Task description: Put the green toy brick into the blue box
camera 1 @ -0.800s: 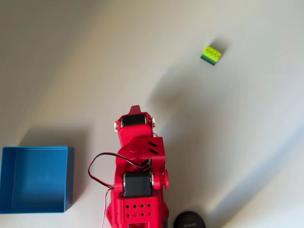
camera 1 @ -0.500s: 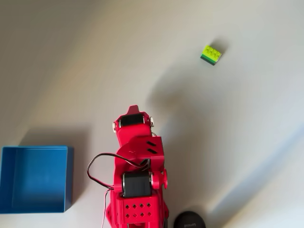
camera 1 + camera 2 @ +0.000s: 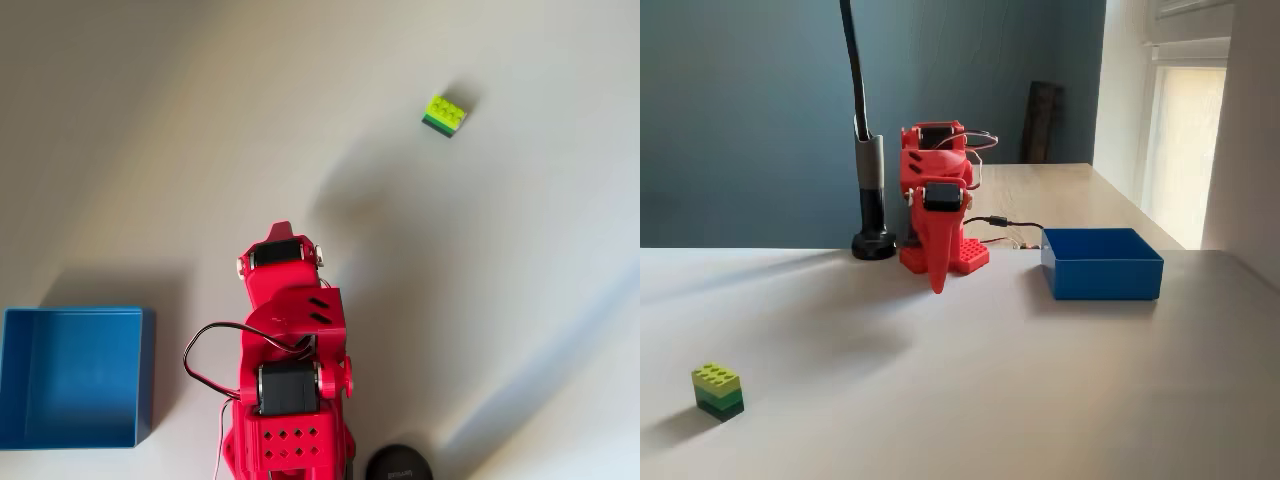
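The pale table point(image 3: 1040, 400) carries everything here, and the red arm point(image 3: 935, 215) makes a handy landmark. In the fixed view the arm is folded down on its base point(image 3: 965, 255), with the gripper point(image 3: 937, 280) slanting down toward the tabletop, its tip just above the surface or touching it; I cannot tell which. The two fingers sit pressed together into a single narrow point, with nothing between them. In the overhead view the gripper point(image 3: 283, 232) shows as the tip of the arm toward the top of the picture.

The blue box point(image 3: 1102, 263) stands right of the arm in the fixed view, near its base, and holds nothing. In the overhead view the same box point(image 3: 72, 376) lies left of the arm.

A black lamp stand point(image 3: 872, 200) rises just left of the arm in the fixed view.

The green toy brick point(image 3: 718, 390) sits well apart from the arm, low and left in the fixed view, studs up. In the overhead view the brick point(image 3: 445, 115) lies up and right of the gripper.
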Tool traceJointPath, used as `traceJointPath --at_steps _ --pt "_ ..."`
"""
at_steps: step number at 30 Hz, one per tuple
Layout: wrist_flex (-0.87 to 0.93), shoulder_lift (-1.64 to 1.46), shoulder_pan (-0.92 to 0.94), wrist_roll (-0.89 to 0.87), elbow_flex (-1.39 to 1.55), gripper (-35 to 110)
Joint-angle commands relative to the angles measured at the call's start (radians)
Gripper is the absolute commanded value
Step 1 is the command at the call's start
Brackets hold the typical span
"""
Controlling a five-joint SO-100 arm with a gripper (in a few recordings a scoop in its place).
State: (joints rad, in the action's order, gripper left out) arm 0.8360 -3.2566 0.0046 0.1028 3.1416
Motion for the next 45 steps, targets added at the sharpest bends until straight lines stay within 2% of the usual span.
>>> traceJointPath --at_steps 1,18,29,45 --pt "0.003 -0.009 -0.009 0.012 -0.009 0" --pt "-0.035 0.032 -0.018 -0.003 -0.193 0" --pt "-0.029 0.492 0.057 -0.066 -0.489 0" --pt "-0.028 1.042 0.31 -0.095 -0.894 0"
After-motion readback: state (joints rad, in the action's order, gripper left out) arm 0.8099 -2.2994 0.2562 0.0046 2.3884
